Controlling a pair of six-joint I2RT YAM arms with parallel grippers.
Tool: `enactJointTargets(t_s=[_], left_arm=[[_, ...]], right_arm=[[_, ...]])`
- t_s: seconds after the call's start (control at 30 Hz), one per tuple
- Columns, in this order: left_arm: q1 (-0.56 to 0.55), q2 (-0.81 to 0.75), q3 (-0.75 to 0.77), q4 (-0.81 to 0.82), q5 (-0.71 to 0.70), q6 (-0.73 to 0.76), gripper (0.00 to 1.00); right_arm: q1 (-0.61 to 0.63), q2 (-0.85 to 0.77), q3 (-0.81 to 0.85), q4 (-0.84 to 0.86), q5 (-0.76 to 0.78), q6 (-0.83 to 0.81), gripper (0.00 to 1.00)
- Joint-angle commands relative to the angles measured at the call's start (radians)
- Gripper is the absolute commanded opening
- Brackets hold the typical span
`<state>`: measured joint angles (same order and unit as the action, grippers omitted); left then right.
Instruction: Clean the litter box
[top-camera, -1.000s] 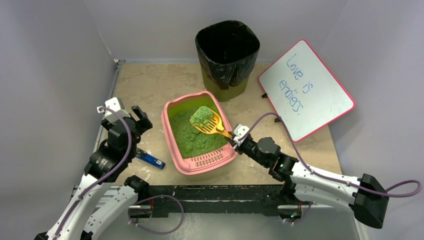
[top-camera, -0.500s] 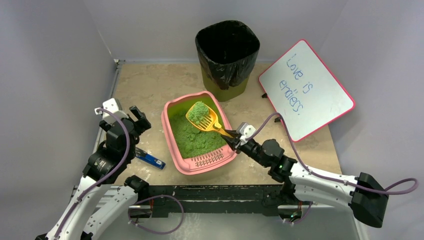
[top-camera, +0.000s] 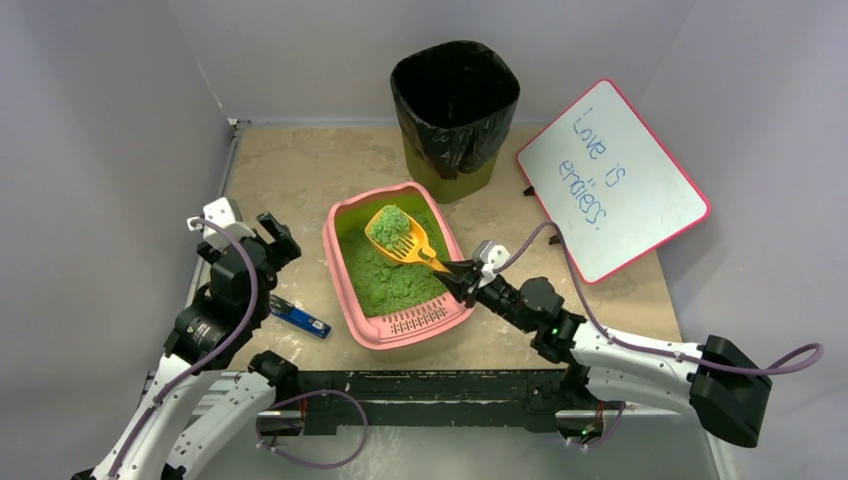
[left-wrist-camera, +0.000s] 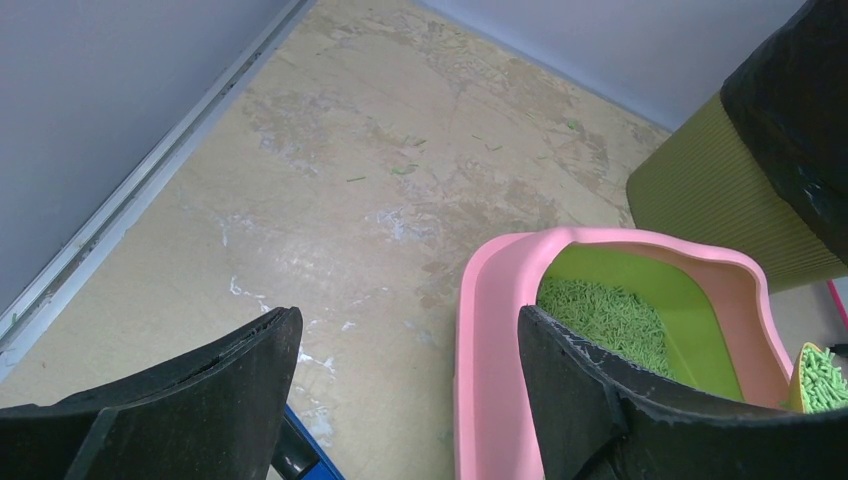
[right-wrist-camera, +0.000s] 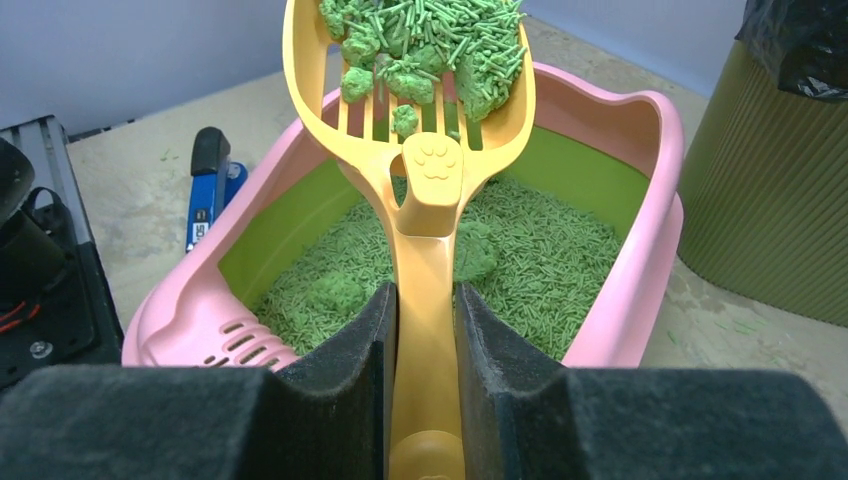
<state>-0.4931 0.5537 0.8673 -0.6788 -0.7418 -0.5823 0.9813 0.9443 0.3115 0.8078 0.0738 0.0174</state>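
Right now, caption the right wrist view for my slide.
Right end effector grips a yellow scoop heaped with green litter above the pink litter box, olive bin alongside.

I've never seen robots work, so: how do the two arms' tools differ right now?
The left tool is open and empty; the right tool is shut on the handle of the yellow scoop. The left tool sits beside the pink litter box; the right tool holds the scoop, heaped with green litter, above the box. Both have two black fingers.
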Motion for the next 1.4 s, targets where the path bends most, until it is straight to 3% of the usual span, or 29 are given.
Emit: enactJointTargets(t_s=[0.0,0.13,0.57,1.0,1.37], left_arm=[[0.002,-0.010,0.018,0.014,-0.021,-0.001,0.79],[0.002,-0.011,0.017,0.013,-0.017,-0.002,0.79],[0.002,-0.012,0.013,0.016,-0.006,-0.003,0.79],[0.002,-0.006,0.012,0.019,-0.008,-0.002,0.79],[0.002,0.001,0.010,0.022,-0.008,0.001,0.79]], right_arm=[[-0.002,-0.001,0.007,0.127,-0.030,0.028,0.00],[-0.002,-0.013,0.007,0.128,-0.047,-0.028,0.00],[-0.002,-0.052,0.008,0.118,-0.029,-0.431,0.00],[-0.002,0.024,-0.005,0.278,-0.012,-0.540,0.00],[-0.002,0.057,0.005,0.291,-0.010,-0.592,0.00]])
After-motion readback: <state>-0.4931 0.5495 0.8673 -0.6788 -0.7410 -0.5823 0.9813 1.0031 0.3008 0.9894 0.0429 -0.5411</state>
